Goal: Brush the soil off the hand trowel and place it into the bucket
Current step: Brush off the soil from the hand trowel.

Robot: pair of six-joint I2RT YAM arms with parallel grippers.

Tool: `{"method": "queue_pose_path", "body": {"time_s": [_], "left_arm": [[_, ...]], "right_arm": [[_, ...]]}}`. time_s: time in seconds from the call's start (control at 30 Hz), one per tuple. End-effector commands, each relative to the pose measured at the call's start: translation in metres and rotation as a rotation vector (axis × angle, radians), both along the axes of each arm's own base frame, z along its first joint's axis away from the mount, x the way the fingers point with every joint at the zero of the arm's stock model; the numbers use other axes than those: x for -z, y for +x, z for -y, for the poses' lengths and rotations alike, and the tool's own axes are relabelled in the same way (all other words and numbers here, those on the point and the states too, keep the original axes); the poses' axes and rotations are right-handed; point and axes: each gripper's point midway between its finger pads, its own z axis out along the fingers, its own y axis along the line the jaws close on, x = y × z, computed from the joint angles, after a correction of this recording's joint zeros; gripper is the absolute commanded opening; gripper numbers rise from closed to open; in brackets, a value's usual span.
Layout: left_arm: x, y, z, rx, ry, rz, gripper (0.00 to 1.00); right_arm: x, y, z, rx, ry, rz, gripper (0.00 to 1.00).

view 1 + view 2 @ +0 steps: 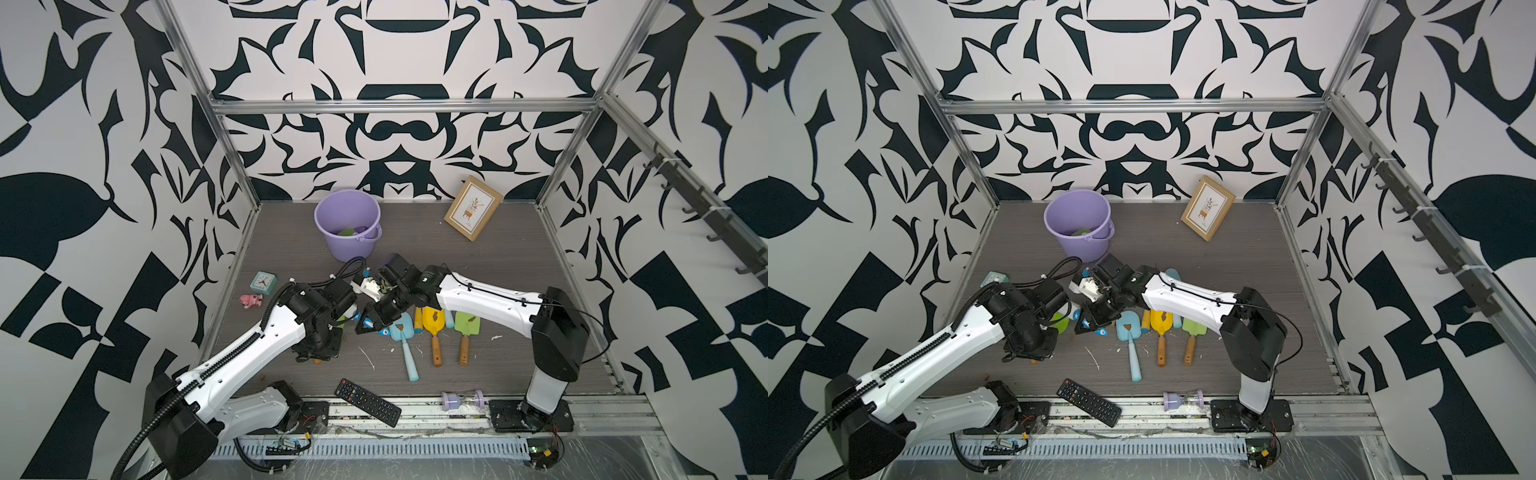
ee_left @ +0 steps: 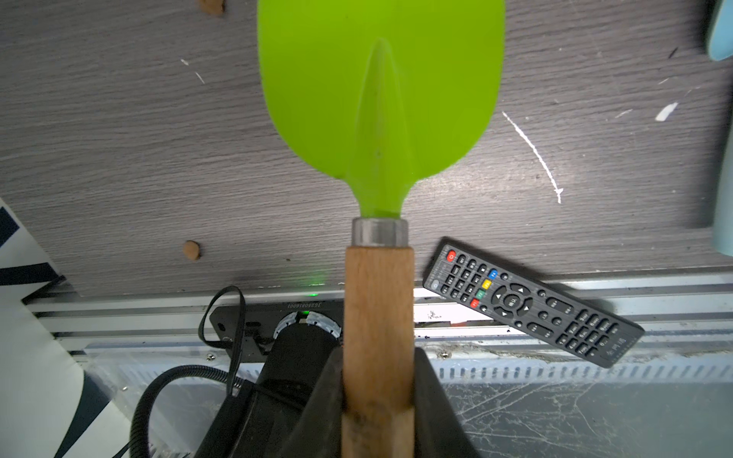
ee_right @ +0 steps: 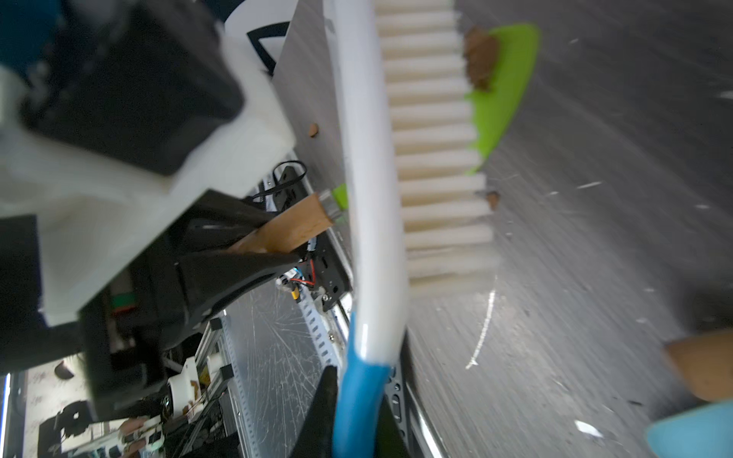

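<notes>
Now the left pincer (image 2: 378, 359) is clamping the trowel (image 2: 380, 99) above the tabletop (image 1: 478, 249), while the right pincer (image 3: 357, 404) is pressing the brush (image 3: 436, 158) against soil (image 3: 480, 59) on the blade. A hard sweep could twist it loose. The bucket (image 1: 353, 251) is waiting near the far edge.

A lab robot cell; aluminium frame (image 1: 399, 106) holds patterned wall panels (image 1: 399, 158); left arm (image 1: 249, 353) and right arm (image 1: 490, 297) bolted at the tabletop's (image 1: 291, 232) front edge.
</notes>
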Motion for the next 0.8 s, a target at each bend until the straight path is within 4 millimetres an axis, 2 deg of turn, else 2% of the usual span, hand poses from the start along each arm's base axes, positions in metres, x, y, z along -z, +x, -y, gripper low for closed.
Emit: {"method": "queue_pose_path", "body": {"time_s": [0.0,0.1,0.2,0.27,0.43,0.6,0.7,0.77], "left_arm": [[-0.004,-0.008,-0.010,-0.011,0.032,-0.012,0.00],[-0.005,-0.007,-0.011,-0.013,0.030,-0.004,0.00],[-0.005,-0.008,-0.011,-0.014,0.027,-0.002,0.00],[-0.006,-0.007,-0.010,-0.013,0.021,0.002,0.00],[-0.006,-0.006,-0.010,-0.015,0.025,0.002,0.00],[-0.004,-0.005,-0.009,-0.064,0.028,0.002,0.00],[-0.004,-0.004,-0.005,-0.095,-0.003,0.016,0.00],[-0.011,0.000,0.005,-0.127,-0.083,0.054,0.00]], "right_arm": [[-0.010,-0.012,-0.018,-0.064,0.066,-0.045,0.00],[0.001,-0.010,-0.023,-0.063,0.054,-0.067,0.00],[0.015,0.003,-0.019,-0.030,0.004,-0.061,0.00],[0.017,0.017,-0.016,0.008,-0.005,-0.049,0.00],[0.004,0.044,-0.013,0.061,0.021,-0.012,0.00],[-0.012,0.046,-0.017,0.053,0.063,-0.008,0.00],[-0.024,0.047,-0.012,0.063,0.087,0.004,0.00],[-0.035,0.052,-0.004,0.091,0.111,0.016,0.00]]}}
